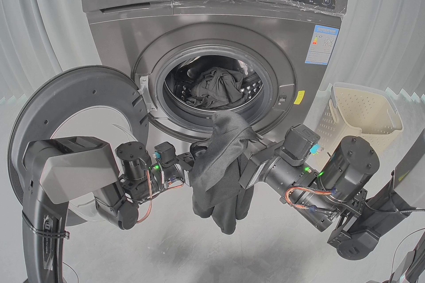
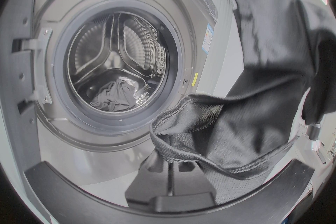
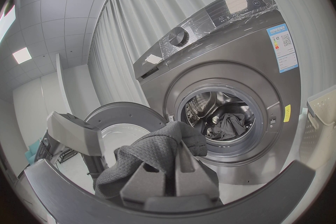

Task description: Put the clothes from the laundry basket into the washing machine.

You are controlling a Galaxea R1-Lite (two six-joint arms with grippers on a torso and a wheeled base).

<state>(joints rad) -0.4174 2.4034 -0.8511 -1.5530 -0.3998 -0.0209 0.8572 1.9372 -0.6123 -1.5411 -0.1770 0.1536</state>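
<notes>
Washing machine (image 1: 133,36): dark metallic grey; blue-white label (image 1: 322,44) at 2 o'clock of the porthole (image 1: 267,91), yellow sticker (image 1: 299,97) at 3. Garment (image 1: 221,151): charcoal, fine knit. Laundry basket (image 1: 354,116): cream, dotted perforations.

Grey washer (image 1: 133,32), round door (image 1: 66,98) swung open to the left, dark clothes (image 1: 214,87) lying inside it, grey cloth (image 1: 221,164) hanging limp just in front of the opening, cream basket (image 1: 363,111) with little holes standing at the washer's right.

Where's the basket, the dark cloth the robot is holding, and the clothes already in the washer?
laundry basket (image 1: 338,120), head view, on its perforated side wall.
held dark cloth (image 1: 221,155), head view, on its hanging middle.
clothes in the drum (image 1: 217,87), head view, on the crumpled pile's middle.
</notes>
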